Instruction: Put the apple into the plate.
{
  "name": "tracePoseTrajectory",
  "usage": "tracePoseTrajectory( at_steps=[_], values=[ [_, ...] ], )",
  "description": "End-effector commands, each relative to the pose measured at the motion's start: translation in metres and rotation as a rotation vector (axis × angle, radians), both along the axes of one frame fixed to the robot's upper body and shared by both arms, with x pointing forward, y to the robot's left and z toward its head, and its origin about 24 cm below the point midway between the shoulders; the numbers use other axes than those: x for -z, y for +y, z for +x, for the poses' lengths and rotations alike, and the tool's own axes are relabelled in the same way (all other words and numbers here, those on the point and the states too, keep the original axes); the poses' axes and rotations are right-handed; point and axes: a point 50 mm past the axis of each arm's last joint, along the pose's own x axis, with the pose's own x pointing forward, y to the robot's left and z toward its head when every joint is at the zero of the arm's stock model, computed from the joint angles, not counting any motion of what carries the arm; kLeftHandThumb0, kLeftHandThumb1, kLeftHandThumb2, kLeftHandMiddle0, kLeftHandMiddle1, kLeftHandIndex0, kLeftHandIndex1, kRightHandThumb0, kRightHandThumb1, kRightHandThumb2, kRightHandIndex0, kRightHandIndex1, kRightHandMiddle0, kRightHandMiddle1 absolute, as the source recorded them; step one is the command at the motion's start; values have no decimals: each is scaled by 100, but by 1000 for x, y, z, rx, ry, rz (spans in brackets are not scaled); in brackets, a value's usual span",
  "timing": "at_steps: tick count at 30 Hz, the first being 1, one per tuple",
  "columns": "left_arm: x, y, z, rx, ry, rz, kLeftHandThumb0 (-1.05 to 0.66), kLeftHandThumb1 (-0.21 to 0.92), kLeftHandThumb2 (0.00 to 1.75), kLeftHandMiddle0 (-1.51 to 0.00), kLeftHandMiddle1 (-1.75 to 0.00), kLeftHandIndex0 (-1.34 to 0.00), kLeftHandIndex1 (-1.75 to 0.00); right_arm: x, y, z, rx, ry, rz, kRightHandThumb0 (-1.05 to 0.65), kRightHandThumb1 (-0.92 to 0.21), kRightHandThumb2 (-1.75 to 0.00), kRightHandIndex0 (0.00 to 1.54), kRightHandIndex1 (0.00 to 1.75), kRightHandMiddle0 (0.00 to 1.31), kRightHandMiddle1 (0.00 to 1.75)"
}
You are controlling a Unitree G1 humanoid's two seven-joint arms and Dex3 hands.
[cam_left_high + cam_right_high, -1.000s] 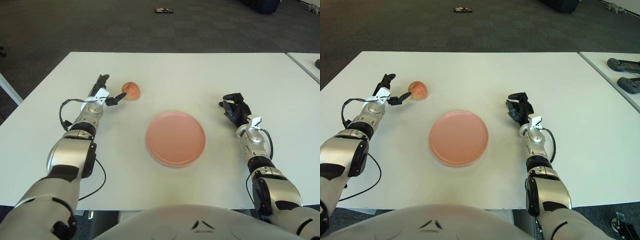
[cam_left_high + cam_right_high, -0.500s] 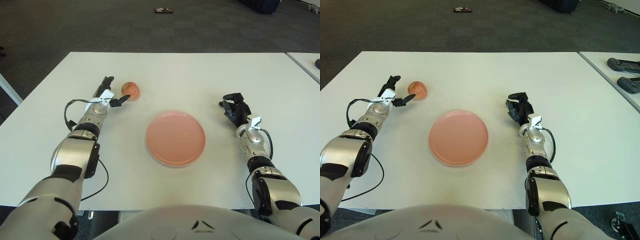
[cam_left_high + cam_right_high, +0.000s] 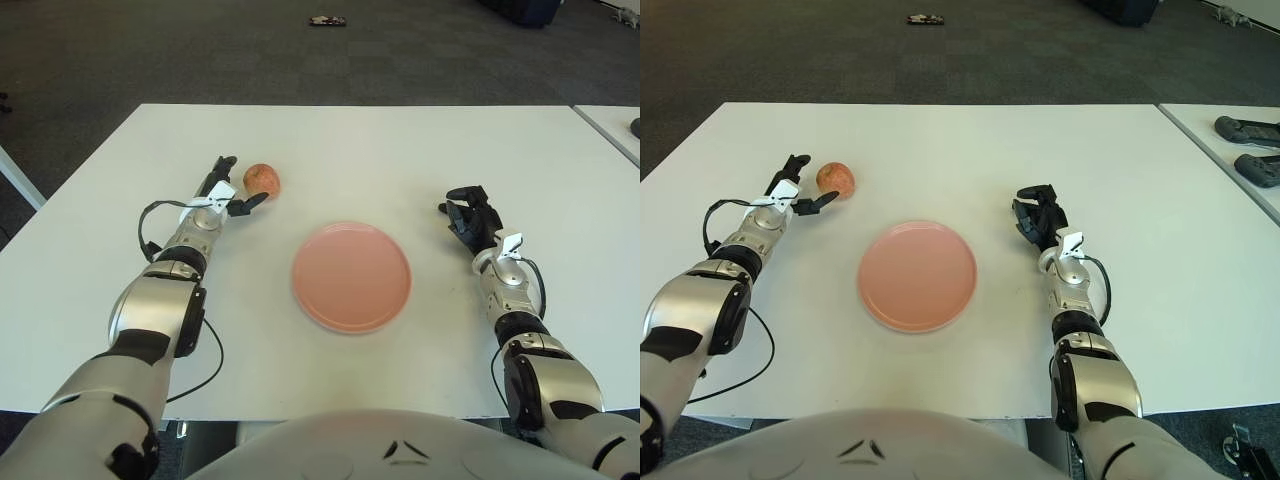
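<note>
White table (image 3: 400, 150) — two dark controllers (image 3: 1252, 148) on the neighbouring table.

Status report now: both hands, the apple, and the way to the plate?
Left hand open beside apple, no grasp. Right hand idle, right of plate. Nothing between apple and plate.

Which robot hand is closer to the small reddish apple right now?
Left. The left robot hand is right beside the small reddish apple, fingers spread on its near-left side. The right robot hand sits far off, across the round pink plate.
</note>
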Motion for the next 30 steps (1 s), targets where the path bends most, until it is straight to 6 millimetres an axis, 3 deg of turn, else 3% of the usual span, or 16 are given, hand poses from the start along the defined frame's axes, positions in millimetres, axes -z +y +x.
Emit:
tracePoseTrajectory(
  at_steps=[1,30],
  values=[
    [-6,-5,5,14,-9,-8,-94,63,46,-5,-65,0,-64,29,4,-19,10,146,24,-35,-92,-47,34,123,25,169],
    [-2,-26,7,55,17,-27,-91,61,49,-6,-67,0,-72,31,6,-19,10,148,24,-35,-92,-47,34,123,25,169]
  ],
)
